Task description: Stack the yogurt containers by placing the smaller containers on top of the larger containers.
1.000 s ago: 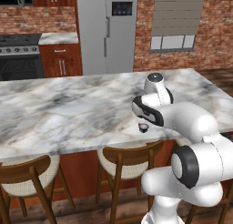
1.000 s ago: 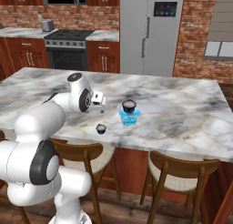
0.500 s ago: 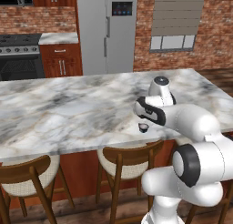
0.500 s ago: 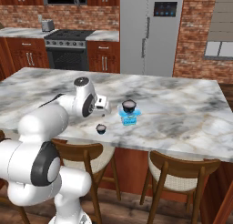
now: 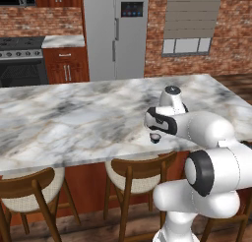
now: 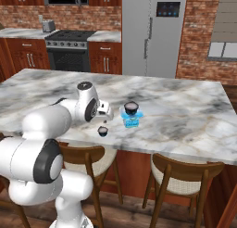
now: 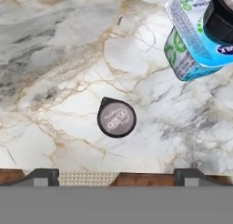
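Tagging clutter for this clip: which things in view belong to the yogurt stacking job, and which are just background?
Job:
- light blue tub, one dark cup already on it
- second dark cup, standing alone on the marble counter
- gripper, open

Background:
- fridge
- stove
- wooden stools

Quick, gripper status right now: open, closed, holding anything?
Gripper: open and empty, jaws spread wide above the small dark cup on the marble counter, not touching it.

The white arm bends forward from its base, wrist turned down. The claw points downward with its jaws spread wide and nothing between them.
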